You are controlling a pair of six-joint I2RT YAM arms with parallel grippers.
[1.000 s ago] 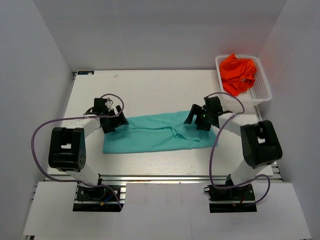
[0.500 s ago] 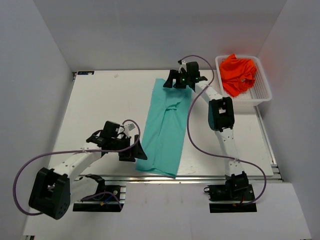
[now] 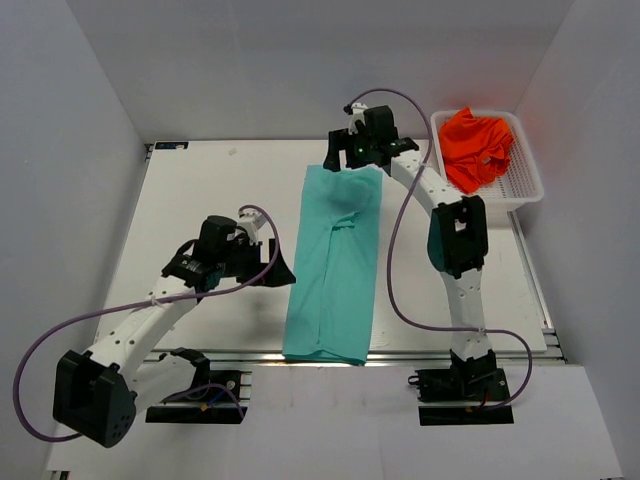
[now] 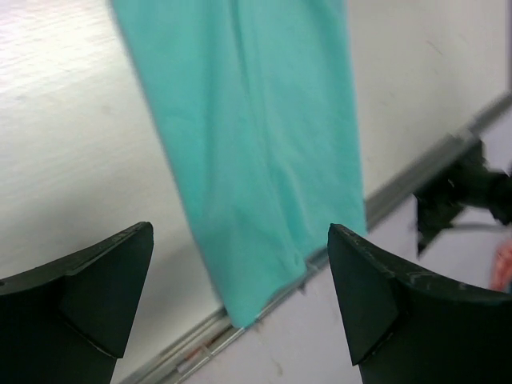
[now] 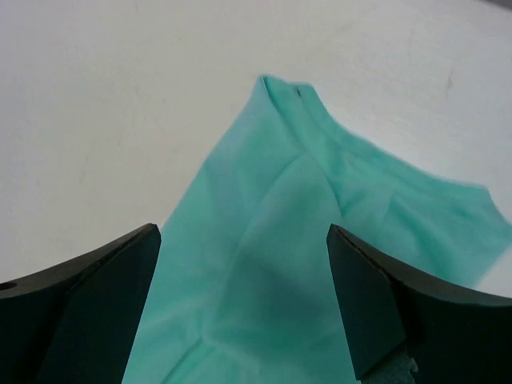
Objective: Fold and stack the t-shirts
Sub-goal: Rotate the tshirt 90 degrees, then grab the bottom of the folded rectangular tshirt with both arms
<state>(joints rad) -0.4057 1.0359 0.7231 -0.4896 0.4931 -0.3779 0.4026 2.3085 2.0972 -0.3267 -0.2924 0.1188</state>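
Note:
The teal t-shirt [image 3: 335,260] lies as a long folded strip from the far side of the table to its front edge, where its near end hangs just over the rail. It also shows in the left wrist view [image 4: 256,152] and the right wrist view [image 5: 296,240]. My left gripper [image 3: 277,267] is open and empty, just left of the strip's middle. My right gripper [image 3: 342,160] is open and empty above the strip's far end. The orange-red t-shirt [image 3: 476,146] lies crumpled in the white basket [image 3: 525,185].
The basket stands at the far right corner of the white table [image 3: 210,190]. The metal front rail [image 3: 420,355] runs along the near edge. Grey walls close in the left, right and back.
The teal strip has swung from a slant to straight near-far, its near end now at the front rail. My left gripper has pulled back from its near corner. The right gripper stays at the far end.

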